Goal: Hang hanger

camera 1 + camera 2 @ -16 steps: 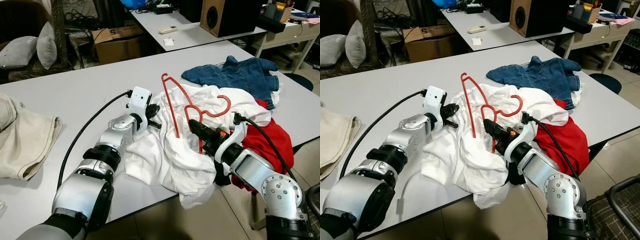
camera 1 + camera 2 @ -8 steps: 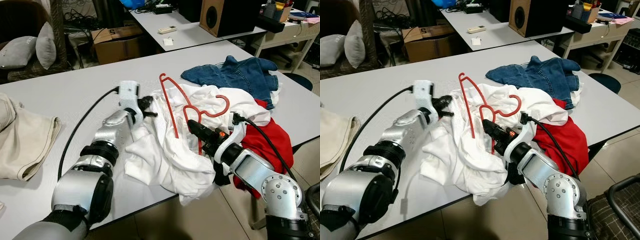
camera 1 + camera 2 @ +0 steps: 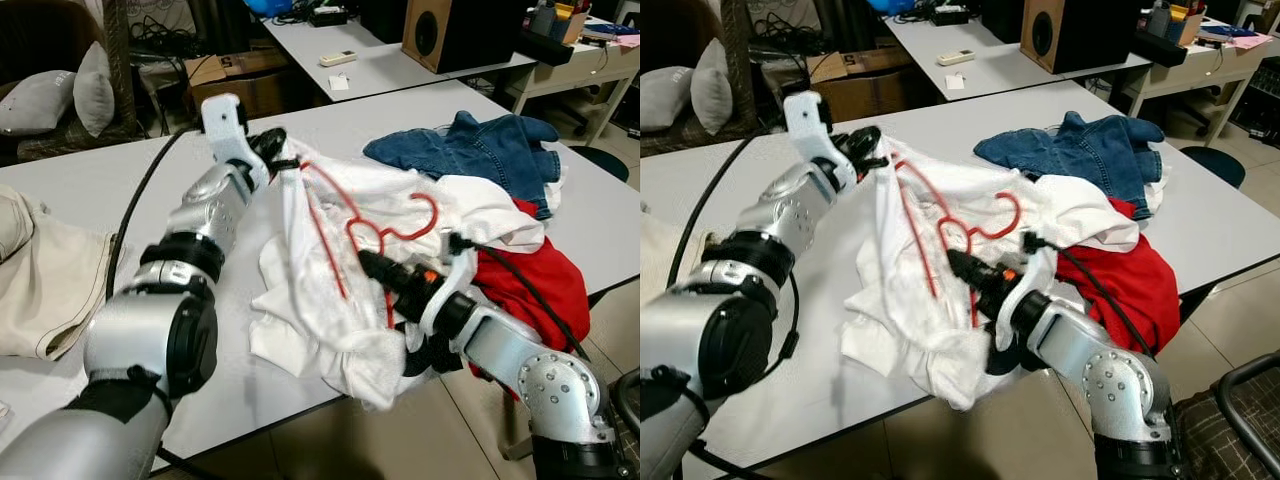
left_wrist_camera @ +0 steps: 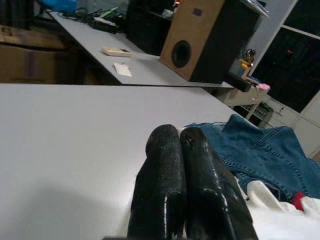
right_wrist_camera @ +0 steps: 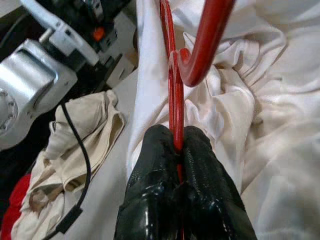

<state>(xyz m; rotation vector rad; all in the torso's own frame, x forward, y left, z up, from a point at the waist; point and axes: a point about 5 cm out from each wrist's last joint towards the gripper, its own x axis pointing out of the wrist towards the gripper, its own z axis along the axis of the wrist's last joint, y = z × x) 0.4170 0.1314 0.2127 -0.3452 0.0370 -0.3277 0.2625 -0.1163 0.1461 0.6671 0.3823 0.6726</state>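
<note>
Here, right gripper [image 3: 372,265] clamped tight on the red plastic hanger [image 3: 352,222] near its hook, black fingers [image 5: 197,150] pressed to either side of the red rod. Hanger tilted up, partly wrapped inside the white cotton shirt [image 3: 330,300], hook end near the right gripper. Left gripper raised above the grey tabletop [image 3: 120,190], fingers pinched together on the shirt's upper edge, lifting it. Blue denim garment [image 3: 470,150] and red cloth [image 3: 530,290] spread just beside the shirt.
</note>
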